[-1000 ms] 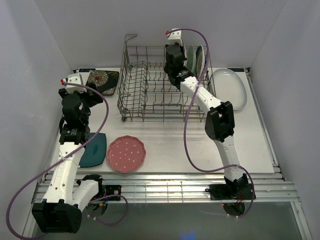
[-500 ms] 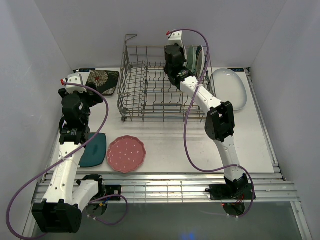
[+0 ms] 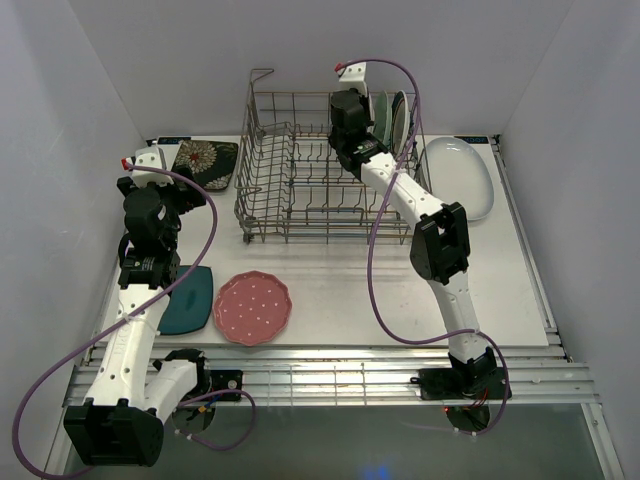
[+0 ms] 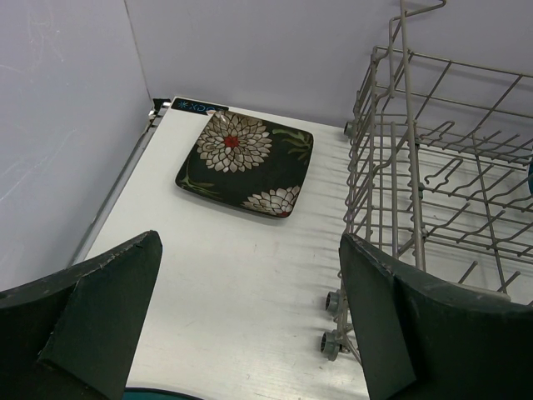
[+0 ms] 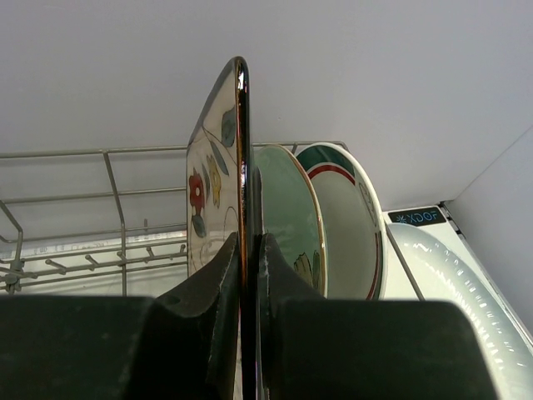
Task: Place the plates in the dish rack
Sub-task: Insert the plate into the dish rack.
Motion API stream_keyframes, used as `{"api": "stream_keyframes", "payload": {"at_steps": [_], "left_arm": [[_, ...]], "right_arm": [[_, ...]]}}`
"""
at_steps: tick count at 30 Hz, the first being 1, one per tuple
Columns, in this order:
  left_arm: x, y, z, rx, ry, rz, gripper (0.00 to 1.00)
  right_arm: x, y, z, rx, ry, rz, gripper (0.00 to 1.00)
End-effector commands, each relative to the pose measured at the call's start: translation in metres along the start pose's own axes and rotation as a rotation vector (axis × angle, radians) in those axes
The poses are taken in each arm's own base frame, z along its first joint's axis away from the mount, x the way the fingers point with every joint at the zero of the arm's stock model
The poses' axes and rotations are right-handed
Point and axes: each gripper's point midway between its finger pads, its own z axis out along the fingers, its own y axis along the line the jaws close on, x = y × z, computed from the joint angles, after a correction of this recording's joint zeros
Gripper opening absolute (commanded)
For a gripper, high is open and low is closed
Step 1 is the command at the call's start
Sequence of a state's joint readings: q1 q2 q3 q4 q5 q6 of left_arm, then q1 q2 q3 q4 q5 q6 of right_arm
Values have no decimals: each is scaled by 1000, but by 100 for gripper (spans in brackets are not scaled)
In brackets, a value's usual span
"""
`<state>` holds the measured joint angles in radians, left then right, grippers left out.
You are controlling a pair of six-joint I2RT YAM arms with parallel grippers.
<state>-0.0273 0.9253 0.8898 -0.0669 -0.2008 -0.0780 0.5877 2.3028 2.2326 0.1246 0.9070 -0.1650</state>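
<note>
- Nearest, flat on table [image 3: 340,290]: dark teal plate [image 3: 192,298], partly hidden under left arm [image 3: 130,330]; pink dotted plate [image 3: 254,307] just beside.
- Spread wide and empty, left gripper [image 4: 250,325]; beyond it, black floral square plate [image 4: 244,163].
- Clamped on upright cream floral plate [image 5: 208,192], right gripper [image 5: 246,250], at far right end of dish rack [image 3: 300,190]; plate's lower edge hidden.
- Behind, on edge: mint plate [image 5: 287,208], green-rimmed plate [image 5: 350,217]; white oval plate [image 5: 450,283] cut off by frame.

Left claw [image 4: 250,242] spread wide, left arm [image 3: 140,275] upright; right claw [image 5: 247,243] clamped on a plate [image 5: 212,158], right arm [image 3: 405,195] outstretched.
</note>
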Motion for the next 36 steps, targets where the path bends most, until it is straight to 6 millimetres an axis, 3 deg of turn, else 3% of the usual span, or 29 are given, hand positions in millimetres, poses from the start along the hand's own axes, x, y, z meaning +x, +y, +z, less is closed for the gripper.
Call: {"api": "stream_keyframes", "payload": {"at_steps": [1,13,29,36], "left_arm": [[-9,1,-5,4,-31,-2,98],[-8,0,-4,9,-29,-3,98],[-8,0,-3,7,-28,-3,98],[-8,0,-4,7,-29,-2,98]], "right_arm": [[-74,-32,-2,57,-145,220,8],[-42,-25,19,10,-88,191,8],[-21,-18,34,-21,-78,179,9],[-17,-18,36,-20,-86,189,24]]}}
